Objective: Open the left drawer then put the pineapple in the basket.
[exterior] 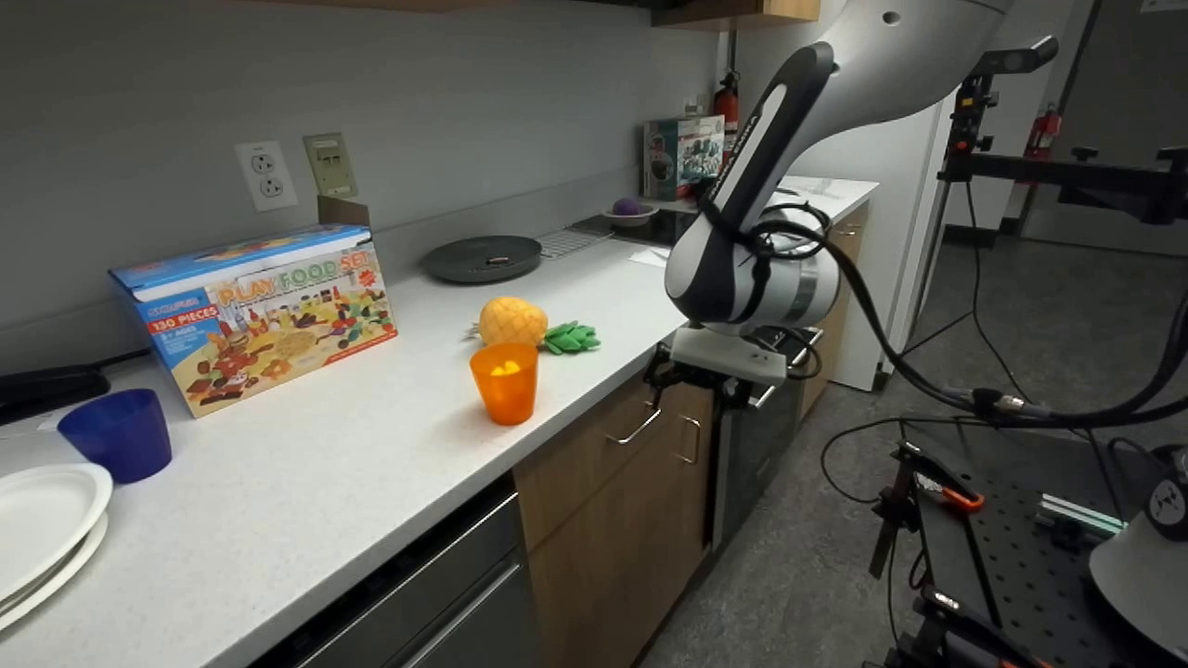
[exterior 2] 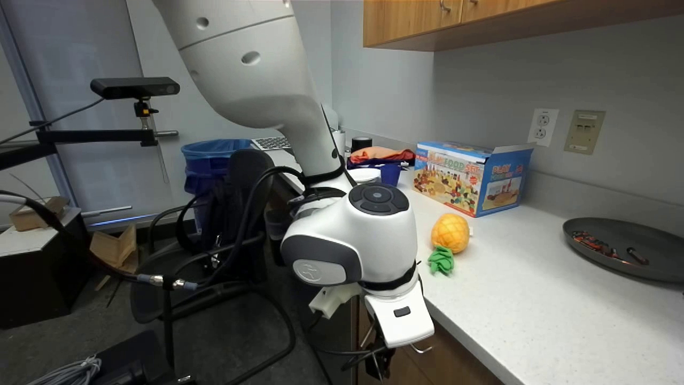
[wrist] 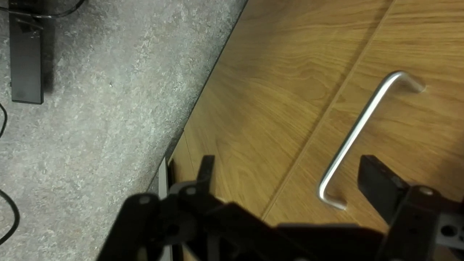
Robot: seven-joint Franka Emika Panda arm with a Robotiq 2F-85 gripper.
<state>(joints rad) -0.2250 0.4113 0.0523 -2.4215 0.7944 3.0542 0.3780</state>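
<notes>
Here, gripper point(wrist: 290, 177): fingers point(wrist: 375, 181) spread well apart, nothing in hold; low, in front of the drawer point(wrist: 427, 145).
Drawer: closed, light-brown wood front, thin seam parting it from the cupboard door point(wrist: 268, 108) below.
Bar handle point(wrist: 353, 135): slim metal; in the wrist view one end shows between the fingertips. Whether a finger touches it, cannot tell.
Pineapple point(exterior: 513, 322): on the white counter point(exterior: 353, 482), tipped on its side, yellow-orange body, green leaves point(exterior: 572, 338) toward the front edge; apart from the gripper.
Orange cup point(exterior: 509, 399): upright, just beside the pineapple in an exterior view; some yellow shows in its upper part, source unclear.
Play food box point(exterior: 278, 320): farther back on the counter, toward the wall point(exterior: 520, 121).
Blue cup point(exterior: 121, 436): upright, just beside a stack of white plates point(exterior: 42, 510).
Dark pan point(exterior: 459, 266): along the wall in both exterior views, small things lying in it, too small to name.
Wire rack point(exterior: 575, 239): flat, just beyond the pan.
Purple round thing point(exterior: 626, 206): in a shallow bowl point(exterior: 633, 222), farther down the counter.
Arm point(exterior 2: 256, 101): slants down from above in both exterior views, its lower end close by the counter's front edge.
</notes>
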